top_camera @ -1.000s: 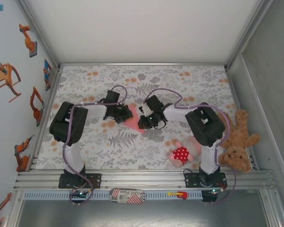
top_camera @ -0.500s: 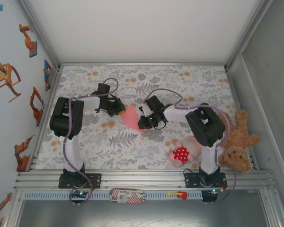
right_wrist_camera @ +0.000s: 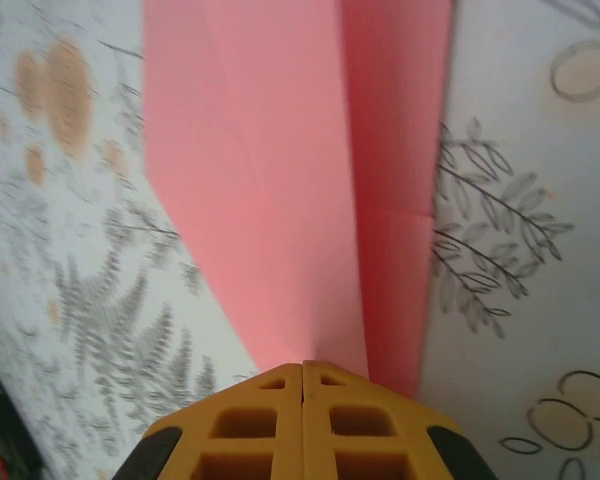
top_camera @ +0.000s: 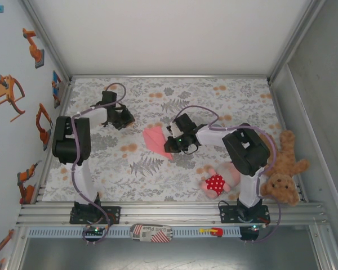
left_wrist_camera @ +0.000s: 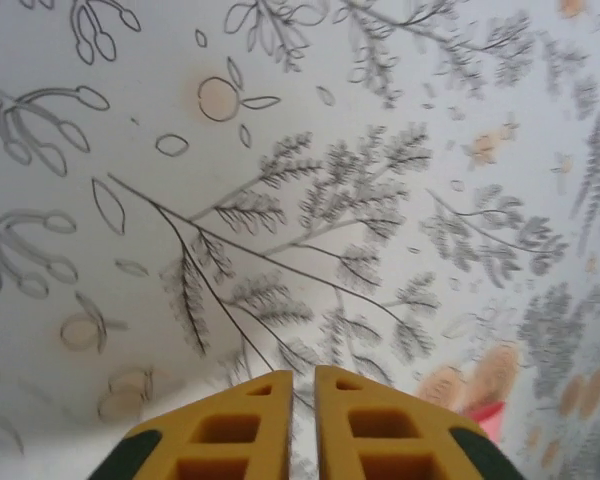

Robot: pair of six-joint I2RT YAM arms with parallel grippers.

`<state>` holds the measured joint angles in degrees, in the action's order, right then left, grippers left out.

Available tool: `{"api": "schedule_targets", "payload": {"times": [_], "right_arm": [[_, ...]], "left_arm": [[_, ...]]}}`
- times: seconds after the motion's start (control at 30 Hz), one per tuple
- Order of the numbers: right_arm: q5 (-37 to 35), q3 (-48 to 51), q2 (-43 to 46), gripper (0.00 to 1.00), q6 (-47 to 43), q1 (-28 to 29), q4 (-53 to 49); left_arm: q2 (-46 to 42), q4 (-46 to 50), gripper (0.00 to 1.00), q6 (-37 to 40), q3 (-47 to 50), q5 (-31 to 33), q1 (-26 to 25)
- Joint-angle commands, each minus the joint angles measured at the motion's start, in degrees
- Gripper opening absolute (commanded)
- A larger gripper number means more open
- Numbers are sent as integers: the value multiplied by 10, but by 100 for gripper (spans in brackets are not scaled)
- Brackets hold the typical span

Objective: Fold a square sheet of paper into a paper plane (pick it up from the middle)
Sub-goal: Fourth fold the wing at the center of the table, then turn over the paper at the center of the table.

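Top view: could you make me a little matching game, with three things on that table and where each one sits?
Things:
1. pink paper
2. teddy bear
3. doll

Places:
A. at the right edge of the table
B. near the front, just left of the right arm
C. mid-table, under the right gripper

Pairs: 1-C, 2-A, 3-B

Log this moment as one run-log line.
left gripper: slightly open, empty, over tablecloth | right gripper: shut, over folded pink paper | plush doll: lying apart from paper
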<state>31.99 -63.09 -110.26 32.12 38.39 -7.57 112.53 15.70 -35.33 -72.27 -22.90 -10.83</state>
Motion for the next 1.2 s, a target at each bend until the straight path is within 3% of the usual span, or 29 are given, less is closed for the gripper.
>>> {"api": "schedule_targets", "payload": {"times": [0.0,0.1,0.27,0.53,0.87,1.1,1.17], "right_arm": [[11,-5,61,10,51,-3,78],[-8,3,72,21,57,-15,111],[-12,11,55,36,31,-35,127],[-3,-58,-7,40,-66,-39,26],[72,-112,-72,31,-100,-39,13],[82,-119,-66,3,-105,-42,29],[92,-101,-44,0,-83,-48,73]], "left_arm": [[-96,8,20,-22,30,11,-7],[-165,-6,27,-46,87,17,-11],[-286,-21,47,-88,190,35,-11],[-414,-38,68,-153,300,54,-11],[-428,-65,73,-167,328,28,-12],[-425,-93,72,-161,328,-3,-16],[-428,-109,71,-156,330,-19,-20]]}}
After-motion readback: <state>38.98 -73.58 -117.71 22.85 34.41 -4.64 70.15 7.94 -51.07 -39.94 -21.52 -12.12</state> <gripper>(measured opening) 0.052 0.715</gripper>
